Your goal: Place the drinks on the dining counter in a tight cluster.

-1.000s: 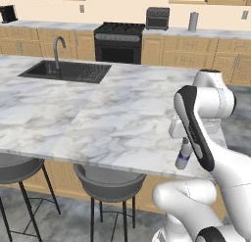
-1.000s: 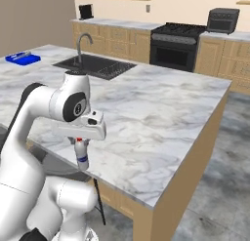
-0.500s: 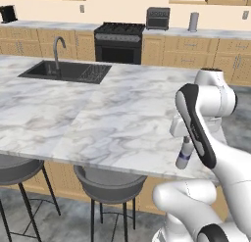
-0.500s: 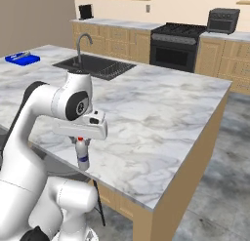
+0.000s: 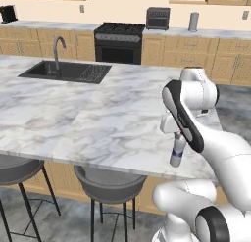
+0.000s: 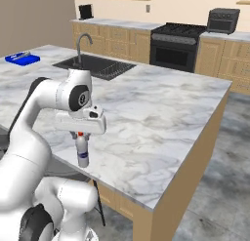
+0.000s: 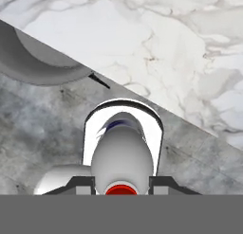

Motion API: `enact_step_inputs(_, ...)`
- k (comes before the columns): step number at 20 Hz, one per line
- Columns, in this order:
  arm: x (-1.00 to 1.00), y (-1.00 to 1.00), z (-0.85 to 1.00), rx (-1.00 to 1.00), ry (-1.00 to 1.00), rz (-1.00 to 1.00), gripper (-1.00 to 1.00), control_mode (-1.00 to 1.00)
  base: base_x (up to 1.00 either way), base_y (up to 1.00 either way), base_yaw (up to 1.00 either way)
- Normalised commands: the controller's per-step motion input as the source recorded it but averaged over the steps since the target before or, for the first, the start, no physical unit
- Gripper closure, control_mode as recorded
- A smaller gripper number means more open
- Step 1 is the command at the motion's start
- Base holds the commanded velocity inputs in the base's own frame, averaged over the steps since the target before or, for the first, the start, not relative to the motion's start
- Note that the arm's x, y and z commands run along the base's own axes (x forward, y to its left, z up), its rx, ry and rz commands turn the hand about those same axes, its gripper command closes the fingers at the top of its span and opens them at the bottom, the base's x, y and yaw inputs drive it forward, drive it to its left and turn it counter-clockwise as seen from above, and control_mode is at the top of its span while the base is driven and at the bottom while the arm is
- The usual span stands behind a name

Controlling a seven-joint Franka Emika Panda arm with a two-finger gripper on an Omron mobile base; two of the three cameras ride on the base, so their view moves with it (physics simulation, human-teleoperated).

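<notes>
The small white bottle [image 5: 177, 152] with its red cap and blue label hangs upright by its neck from the tool [image 5: 179, 136], at the near edge of the marble desk [image 5: 98, 118]; whether its base touches the top cannot be told. The tool's fingers [image 7: 80, 183] are clamped on either side of the bottle's neck just below the cap, seen from above in the hand view. Below the desk edge sits a round grey stool [image 5: 109, 176], and a black sink [image 5: 66, 71] lies well apart at the far left.
</notes>
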Motion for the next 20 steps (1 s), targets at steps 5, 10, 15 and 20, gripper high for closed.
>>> enact_step_inputs(5, 1.0, 0.1, -0.07, -0.04, 0.09, 0.0, 1.0, -1.0, 0.0, 0.0, 0.0)
enact_step_inputs(10, 0.85, 0.0, -0.34, 0.0, -0.04, 0.0, 1.0, -1.0, 0.0, 0.0, 0.0)
enact_step_inputs(15, 0.78, -0.07, -0.5, 0.0, -0.06, 0.0, 1.0, -1.0, 0.0, 0.0, 0.0)
enact_step_inputs(20, 0.68, 0.0, -0.33, 0.0, -0.06, 0.0, 1.0, -1.0, 0.0, 0.0, 0.0)
